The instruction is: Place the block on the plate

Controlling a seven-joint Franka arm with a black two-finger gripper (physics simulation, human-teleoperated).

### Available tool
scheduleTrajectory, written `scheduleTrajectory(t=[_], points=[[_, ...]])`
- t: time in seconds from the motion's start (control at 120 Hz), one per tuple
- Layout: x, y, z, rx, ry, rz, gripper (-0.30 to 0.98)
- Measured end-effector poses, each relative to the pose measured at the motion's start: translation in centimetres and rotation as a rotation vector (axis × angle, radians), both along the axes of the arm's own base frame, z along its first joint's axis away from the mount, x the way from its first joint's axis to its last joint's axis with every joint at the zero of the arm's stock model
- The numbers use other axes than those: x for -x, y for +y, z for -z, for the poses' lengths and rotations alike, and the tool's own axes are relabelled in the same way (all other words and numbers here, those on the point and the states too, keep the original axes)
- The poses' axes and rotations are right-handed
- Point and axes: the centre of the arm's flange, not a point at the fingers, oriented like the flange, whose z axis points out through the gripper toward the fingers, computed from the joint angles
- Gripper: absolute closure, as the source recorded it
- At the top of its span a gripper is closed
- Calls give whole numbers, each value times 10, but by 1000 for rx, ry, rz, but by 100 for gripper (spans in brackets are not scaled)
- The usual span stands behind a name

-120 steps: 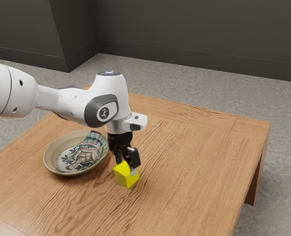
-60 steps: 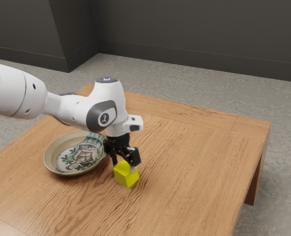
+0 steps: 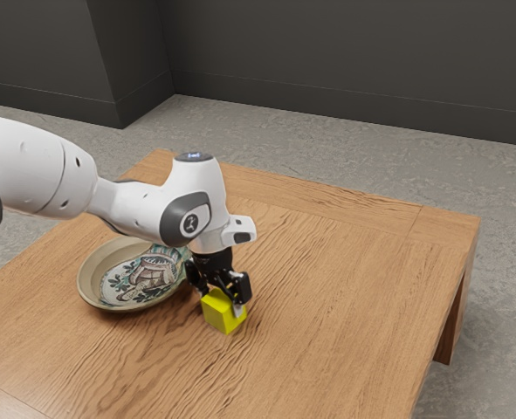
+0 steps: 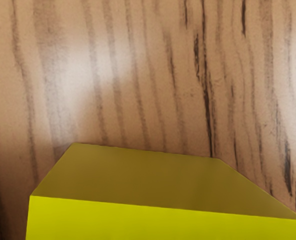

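Below, the gripper (image 3: 220, 301), fingers released and parted, straddles the yellow block (image 3: 223, 319). The plate (image 3: 106, 259) lies nearby, nearer the tabletop's (image 3: 345, 288) edge at the exterior view's left.

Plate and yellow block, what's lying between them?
In the exterior view, just a bare strip of tabletop separates plate and block, with part of the black gripper overhanging it.

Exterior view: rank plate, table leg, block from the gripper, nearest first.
1. Block: just under the gripper.
2. Plate: toward the exterior view's left.
3. Table leg: far off, at the exterior view's right.
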Motion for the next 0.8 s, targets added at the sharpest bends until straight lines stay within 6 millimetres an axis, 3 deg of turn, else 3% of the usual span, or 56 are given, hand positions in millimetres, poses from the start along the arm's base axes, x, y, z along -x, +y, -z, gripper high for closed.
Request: scheduleTrajectory(t=[0.167,0.35,0.617,0.8], points=[[0,0,0,-2,-3,-2,23],[-1,1,-4,-5,-9,-7,29],[-3,5,-58,-1,-89,-18,30],[-6,27,-89,-2,-137,-58,30]])
